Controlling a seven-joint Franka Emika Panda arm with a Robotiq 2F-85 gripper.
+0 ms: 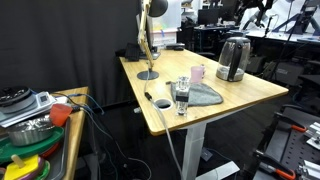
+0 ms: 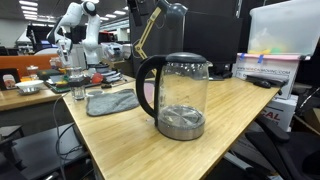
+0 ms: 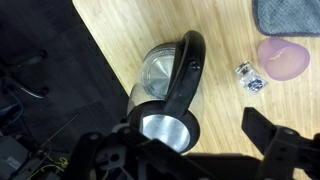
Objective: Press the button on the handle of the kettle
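Observation:
A glass-and-steel kettle (image 3: 160, 95) with a black handle (image 3: 185, 70) stands near the table edge. It also shows in both exterior views (image 1: 232, 58) (image 2: 182, 95), with the handle (image 2: 147, 88) on its side. In the wrist view my gripper (image 3: 190, 155) is open and empty. It hangs above the kettle, its two dark fingers spread to either side over the kettle's lid end. It touches nothing. I can make out the button on the handle. I cannot pick out the gripper in the exterior views.
On the wooden table (image 1: 250, 95) are a grey cloth (image 1: 205, 95), a drinking glass (image 1: 181, 95), a pink cup (image 3: 283, 58) and a desk lamp (image 1: 148, 45). A small clear object (image 3: 248, 78) lies beside the cup. The table edge and dark floor (image 3: 50, 60) lie just beside the kettle.

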